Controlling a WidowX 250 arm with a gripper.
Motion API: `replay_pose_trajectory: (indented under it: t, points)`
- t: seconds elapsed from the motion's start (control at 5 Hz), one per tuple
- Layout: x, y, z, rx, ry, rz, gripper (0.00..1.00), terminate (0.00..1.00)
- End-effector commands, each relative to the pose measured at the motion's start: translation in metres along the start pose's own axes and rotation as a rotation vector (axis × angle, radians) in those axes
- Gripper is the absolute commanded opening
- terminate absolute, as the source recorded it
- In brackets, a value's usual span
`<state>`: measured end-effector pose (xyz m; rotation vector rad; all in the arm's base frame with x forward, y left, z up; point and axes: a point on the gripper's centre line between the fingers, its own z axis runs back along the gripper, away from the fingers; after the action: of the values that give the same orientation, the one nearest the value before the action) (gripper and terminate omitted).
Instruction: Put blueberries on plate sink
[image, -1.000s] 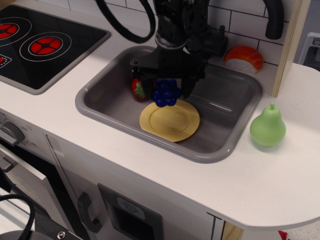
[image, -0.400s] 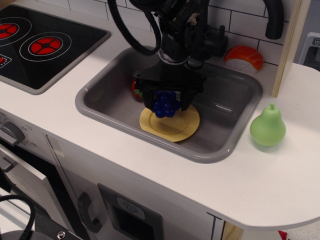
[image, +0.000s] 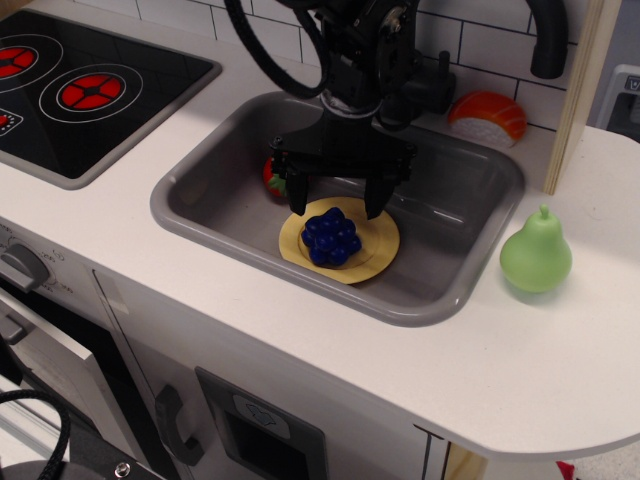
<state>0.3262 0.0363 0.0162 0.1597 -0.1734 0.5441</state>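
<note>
At far left, the stovetop (image: 75, 85) is sitting set into the white counter (image: 420, 370), showing 2 red ring burners. Below it, on the cabinet front, a grey knob (image: 22, 266) is sticking out beside a part-open door.

Moving right, the sink (image: 200, 225) is lying sunk in the counter, a grey basin with rounded corners. Inside it, near the back left, the strawberry (image: 272, 177) is peeking out from behind the robot's black finger, only partly showing. Just right of it, the plate (image: 377, 245) is resting flat on the sink floor, toward the front wall. The blueberries (image: 330, 236) are sitting on the plate, on its left half, touching nothing else that can be seen.

Directly above them, the gripper (image: 335, 195) is hanging with its 2 black fingers spread wide apart, 1 on each side of the cluster, and holding nothing. The fingertips are standing clear of the berries, above the plate's back edge. The arm and its black cables are rising out of the top of the frame.

Further right, behind the sink against the tiled wall, an orange-and-white sushi piece (image: 487, 117) is lying on the counter, with the black tap (image: 549, 40) curving down above it. At far right, the green pear (image: 536, 252) is standing upright on the counter, just beside the sink rim.
</note>
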Motion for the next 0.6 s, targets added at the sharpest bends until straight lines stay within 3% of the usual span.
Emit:
replay_pose_trajectory:
  t: [0.0, 0.2, 0.4]
  points:
    - [0.015, 0.003, 0.050, -0.069, -0.098, 0.023, 1.00, 0.00]
    - [0.009, 0.006, 0.074, -0.110, -0.110, 0.033, 1.00, 0.00]
    - [0.009, 0.006, 0.074, -0.110, -0.110, 0.033, 1.00, 0.00]
